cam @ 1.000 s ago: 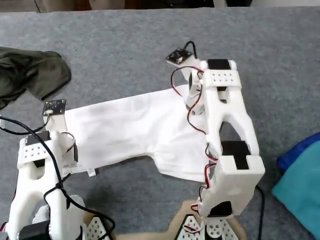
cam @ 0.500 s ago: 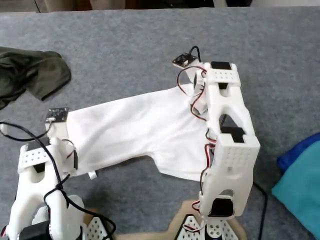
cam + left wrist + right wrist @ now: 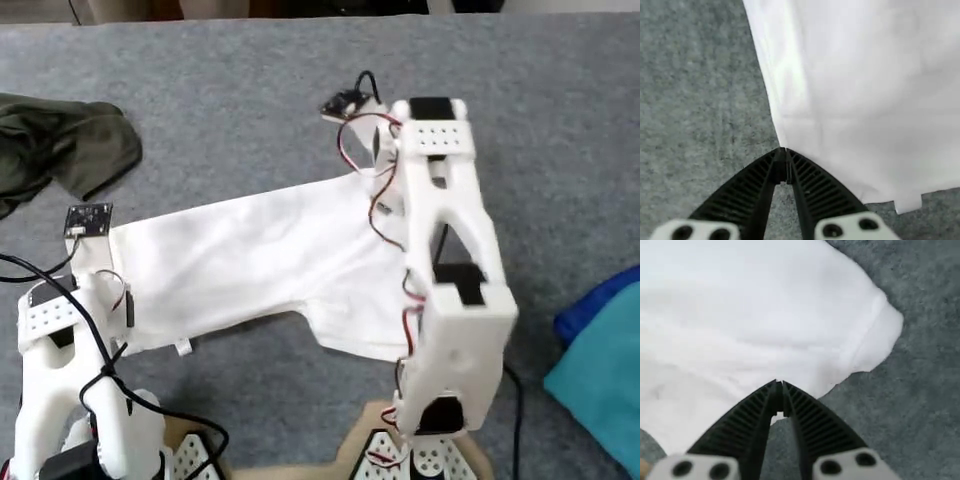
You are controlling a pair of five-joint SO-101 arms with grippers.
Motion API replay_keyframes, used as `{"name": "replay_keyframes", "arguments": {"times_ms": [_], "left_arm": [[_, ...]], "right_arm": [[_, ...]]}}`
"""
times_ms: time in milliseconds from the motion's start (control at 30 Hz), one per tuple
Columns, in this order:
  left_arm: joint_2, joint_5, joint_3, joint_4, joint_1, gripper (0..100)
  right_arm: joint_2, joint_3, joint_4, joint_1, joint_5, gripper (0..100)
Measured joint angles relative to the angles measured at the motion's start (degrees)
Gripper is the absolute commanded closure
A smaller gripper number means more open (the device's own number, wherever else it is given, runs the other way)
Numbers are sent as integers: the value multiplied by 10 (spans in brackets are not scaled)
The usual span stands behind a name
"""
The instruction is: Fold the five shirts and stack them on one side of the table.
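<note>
As the high view looks down on the grey counter [image 3: 230, 90], the white shirt [image 3: 260, 265] lies spread across the middle between my arms, a dark green garment [image 3: 60, 150] and teal cloth [image 3: 600, 370] off at opposite edges; this shirt is already folded in half lengthwise. In the left wrist view my left hand [image 3: 785, 156] is closed, pinching the shirt's side edge. In the right wrist view my right hand [image 3: 778, 386] is closed on fabric near a sleeve [image 3: 875, 335]; next, it should open.

Grey cloth covering [image 3: 220, 100], tan board [image 3: 352, 428]
</note>
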Motion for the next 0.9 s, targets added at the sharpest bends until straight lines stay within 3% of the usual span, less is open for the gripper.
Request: {"name": "replay_keyframes", "arguments": {"times_ms": [233,500,700,900], "left_arm": [[0,4,-18,-8,-4,980],[0,130,-46,-142,17,980],[1,201,-46,-201,73,980],[21,210,-34,-271,149,980]], "right_arm": [[-185,204,-20,1,49,990],[-439,542,-103,-3,119,868],[-526,660,-105,-45,121,853],[-533,692,-105,-129,121,853]]}}
